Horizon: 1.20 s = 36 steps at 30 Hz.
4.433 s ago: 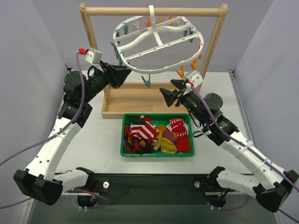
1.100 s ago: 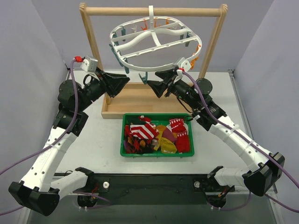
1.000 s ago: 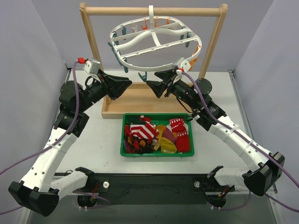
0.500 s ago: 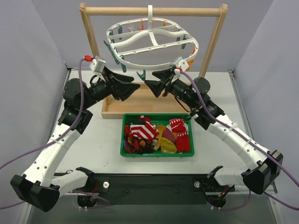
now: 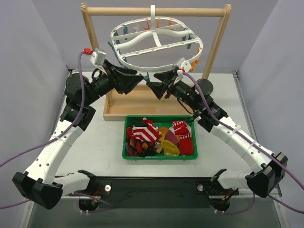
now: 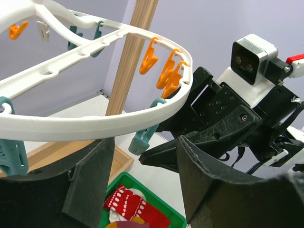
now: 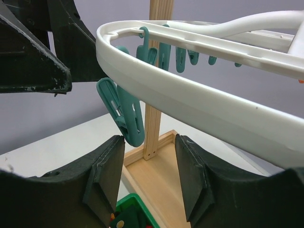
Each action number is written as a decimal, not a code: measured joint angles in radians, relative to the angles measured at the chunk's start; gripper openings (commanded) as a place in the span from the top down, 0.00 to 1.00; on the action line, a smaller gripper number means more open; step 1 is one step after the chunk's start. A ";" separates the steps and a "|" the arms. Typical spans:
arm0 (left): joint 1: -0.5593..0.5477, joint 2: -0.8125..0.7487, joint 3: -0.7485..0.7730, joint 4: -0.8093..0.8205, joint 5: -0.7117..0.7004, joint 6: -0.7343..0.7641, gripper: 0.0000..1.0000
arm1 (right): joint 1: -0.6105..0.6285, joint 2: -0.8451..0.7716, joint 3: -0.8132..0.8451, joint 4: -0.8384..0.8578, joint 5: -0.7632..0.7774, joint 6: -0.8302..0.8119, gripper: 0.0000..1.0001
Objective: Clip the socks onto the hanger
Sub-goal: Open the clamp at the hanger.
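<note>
Socks (image 5: 142, 133) all lie heaped in the bin (image 5: 159, 157), well below both grippers, so none is clipped yet. We judge the step in hand to be getting hold of the hanger (image 5: 142, 66) or one of its clips, before any sock is fetched.

Our left gripper (image 5: 138, 78) sits up under the hanger's near rim, jaws released and empty. In its wrist view the rim runs across just above the gap between them. Our right gripper (image 5: 153, 81) faces it, near but apart, jaws likewise parted with nothing grasped. A teal clip (image 7: 124, 114) dangles just above one of its jaw tips; we cannot quite tell whether it touches, as the edges overlap in that view. Orange clips (image 6: 167, 71) hang from the rim above and beyond the left jaws.

Next, we think, one gripper must steady the rim or pinch a clip open while the other drops to the bin for a sock. The hanger hangs by its hook from the bar (image 5: 156, 11) and will likely swing, so a gentle approach is called for.
</note>
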 measured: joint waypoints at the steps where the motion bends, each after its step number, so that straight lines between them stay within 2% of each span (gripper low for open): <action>1: -0.001 0.003 0.002 0.000 0.000 0.000 0.40 | 0.001 0.000 0.000 0.000 0.000 0.002 0.54; 10: -0.013 0.012 0.002 -0.008 -0.001 0.005 0.48 | 0.006 0.000 0.020 -0.001 -0.005 0.008 0.55; 15: -0.013 0.012 0.003 -0.010 -0.017 0.013 0.69 | 0.012 0.000 0.033 0.000 -0.006 0.008 0.56; 18: -0.013 0.014 0.008 -0.013 -0.032 0.021 0.77 | 0.013 0.001 0.033 -0.001 -0.008 0.008 0.56; 36: -0.013 0.031 0.035 -0.018 -0.048 0.023 0.78 | 0.031 0.040 0.040 0.023 -0.013 0.026 0.55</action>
